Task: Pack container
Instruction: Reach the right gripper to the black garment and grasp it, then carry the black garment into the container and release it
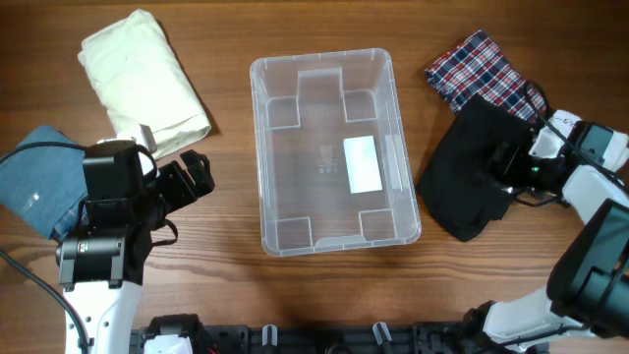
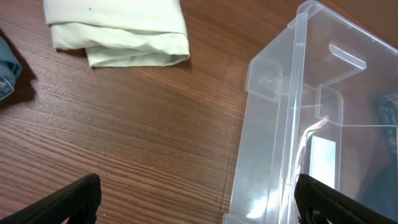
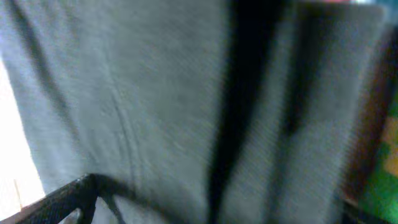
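Clear container sits empty; right claw, grip unclear, meets the black garment at right, likely to pack it; left claw gapes idle.

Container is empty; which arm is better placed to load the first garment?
Right. Its end effector sits on the black cloth beside the container, fabric filling the right wrist view. The left end effector hovers open over the table, touching no cloth.
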### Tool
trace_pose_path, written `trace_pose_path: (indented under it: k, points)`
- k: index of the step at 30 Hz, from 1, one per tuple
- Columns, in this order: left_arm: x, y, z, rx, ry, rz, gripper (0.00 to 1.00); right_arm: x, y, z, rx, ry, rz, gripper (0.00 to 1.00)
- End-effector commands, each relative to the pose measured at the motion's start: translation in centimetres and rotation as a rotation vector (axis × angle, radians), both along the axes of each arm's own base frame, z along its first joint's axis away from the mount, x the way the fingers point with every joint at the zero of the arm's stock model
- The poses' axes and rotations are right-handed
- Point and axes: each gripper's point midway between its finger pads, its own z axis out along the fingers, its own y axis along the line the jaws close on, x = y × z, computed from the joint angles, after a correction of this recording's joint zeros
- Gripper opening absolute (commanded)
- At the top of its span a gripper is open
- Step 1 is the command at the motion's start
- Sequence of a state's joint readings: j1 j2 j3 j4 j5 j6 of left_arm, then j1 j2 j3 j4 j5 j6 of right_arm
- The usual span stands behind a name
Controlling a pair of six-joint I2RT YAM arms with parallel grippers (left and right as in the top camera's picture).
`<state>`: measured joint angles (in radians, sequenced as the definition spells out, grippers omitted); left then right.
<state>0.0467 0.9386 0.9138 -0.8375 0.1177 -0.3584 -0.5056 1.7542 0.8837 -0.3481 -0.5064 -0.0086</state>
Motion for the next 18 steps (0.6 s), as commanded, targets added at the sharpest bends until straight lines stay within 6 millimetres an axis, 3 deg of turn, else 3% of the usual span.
trace_pose_path:
  k: [1,2,3,5,7,10,11,15,18]
  points:
    - [0.2,-0.4,1.1,-0.014,-0.03,-0.007,1.0,-1.3,3.6,-2.0,0.172,0.051,0.056,0.59]
    - [0.2,-0.4,1.1,-0.014,-0.03,-0.007,1.0,-1.4,3.8,-2.0,0.181,0.06,0.049,0.48]
    - [0.2,-0.4,1.1,-0.014,-0.03,-0.007,1.0,-1.4,4.2,-1.7,0.207,0.052,0.058,0.25]
    - [0.2,-0.4,1.1,-0.014,-0.03,-0.007,1.0,-1.2,5.0,-0.4,0.256,0.015,0.077,0.09]
    - [0.2,-0.4,1.1,-0.014,-0.03,-0.007,1.0,-0.8,5.4,1.2,0.278,-0.028,0.092,0.04]
    - [0.2,-0.4,1.1,-0.014,-0.03,-0.007,1.0,0.2,5.5,6.8,0.24,-0.158,0.123,0.04]
    - [0.2,-0.4,1.1,-0.014,-0.03,-0.007,1.0,0.3,5.5,9.0,0.21,-0.209,0.135,0.04]
    - [0.2,-0.4,1.1,-0.014,-0.03,-0.007,1.0,0.3,6.4,22.0,-0.037,-0.525,0.174,0.04]
    - [0.2,-0.4,1.1,-0.014,-0.03,-0.007,1.0,-1.2,9.5,29.8,-0.179,-0.721,0.241,0.04]
